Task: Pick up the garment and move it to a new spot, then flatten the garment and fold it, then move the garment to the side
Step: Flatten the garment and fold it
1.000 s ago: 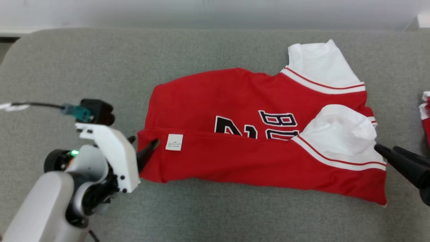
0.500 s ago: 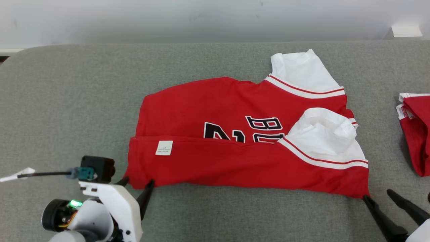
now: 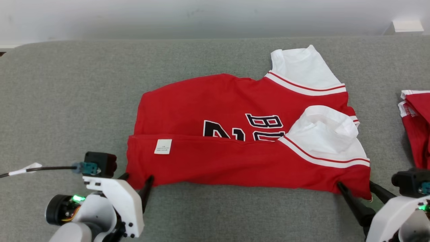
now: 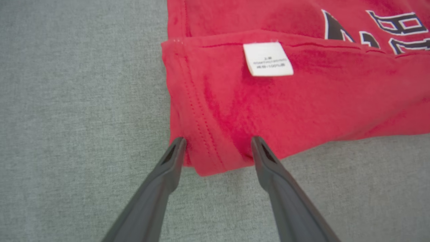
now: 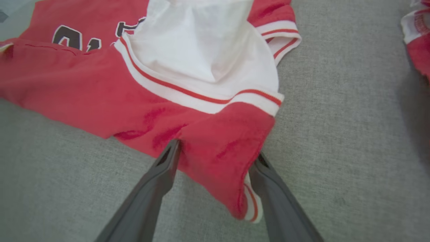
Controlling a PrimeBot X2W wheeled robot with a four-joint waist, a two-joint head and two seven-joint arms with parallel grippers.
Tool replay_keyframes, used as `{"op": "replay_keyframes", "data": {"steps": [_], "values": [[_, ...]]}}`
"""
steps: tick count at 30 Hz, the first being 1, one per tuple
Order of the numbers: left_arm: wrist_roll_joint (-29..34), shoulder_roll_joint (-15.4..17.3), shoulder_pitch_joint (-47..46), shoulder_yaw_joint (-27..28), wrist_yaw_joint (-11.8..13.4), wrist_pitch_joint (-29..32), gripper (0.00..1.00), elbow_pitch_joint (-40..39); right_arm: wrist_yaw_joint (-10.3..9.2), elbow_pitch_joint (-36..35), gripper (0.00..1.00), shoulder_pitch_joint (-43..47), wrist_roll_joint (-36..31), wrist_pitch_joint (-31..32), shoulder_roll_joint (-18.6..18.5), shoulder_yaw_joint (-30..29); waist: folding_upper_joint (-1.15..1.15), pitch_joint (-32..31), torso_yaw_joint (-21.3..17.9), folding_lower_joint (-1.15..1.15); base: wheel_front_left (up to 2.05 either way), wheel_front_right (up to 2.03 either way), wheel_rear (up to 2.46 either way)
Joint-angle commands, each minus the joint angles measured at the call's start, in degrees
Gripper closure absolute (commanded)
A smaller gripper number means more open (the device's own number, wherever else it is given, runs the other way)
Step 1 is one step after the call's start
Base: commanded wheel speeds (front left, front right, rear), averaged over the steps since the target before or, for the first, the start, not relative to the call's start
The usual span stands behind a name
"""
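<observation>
Grey upholstered surface bearing, at centre, a red garment with white sleeves, its near edge folded over the lettering. Second red garment at far right, well apart. Left gripper, jaws apart, straddles the near left corner; right gripper, jaws apart, straddles the near right corner. White label near the left end.

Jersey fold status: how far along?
Done: jersey lies flat on the grey cushion, near strip folded over, label up. In hand: left gripper and right gripper, both open, straddle its near corners, not yet closed. Remaining: finish folding, move it aside.
</observation>
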Motion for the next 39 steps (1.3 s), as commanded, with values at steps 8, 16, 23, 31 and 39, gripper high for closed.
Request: {"op": "replay_keyframes", "data": {"steps": [8, 16, 23, 31, 39], "values": [[0.50, -2.22, -3.42, -2.02, -1.38, -0.98, 0.25, 4.99, -0.01, 3.27, 0.21, -3.76, 1.14, -0.80, -1.91, 5.11, 0.00, 0.70, 1.05, 0.00, 0.00, 0.00, 0.00], [-0.49, -2.29, -4.55, -2.80, -2.56, -0.77, 1.00, 7.46, -0.01, 4.49, 1.00, -4.90, 3.72, -2.51, -5.16, 8.21, 0.00, 0.96, 0.98, 0.00, 0.00, 0.00, 0.00], [-2.44, -1.33, -4.84, -2.72, -4.40, 0.48, 1.00, 7.96, 0.00, 2.05, 1.00, -7.09, 8.78, -4.22, -12.78, 14.97, 0.00, -0.19, 1.65, 0.00, 0.00, 0.00, 0.00], [-6.79, 3.10, 0.33, -1.78, -5.99, 6.17, 1.00, -2.76, -0.02, -7.86, 1.00, -6.56, 22.74, -2.14, -32.55, 22.39, 0.00, -2.93, 2.38, 0.00, 0.00, 0.00, 0.00], [-8.42, 5.11, 12.34, -3.83, -4.58, 8.26, 1.00, -12.89, -0.02, -10.76, 1.00, 0.37, 33.03, -3.84, -42.60, 28.22, 0.00, -4.21, 3.19, 0.00, 0.00, 0.00, 0.00]]}}
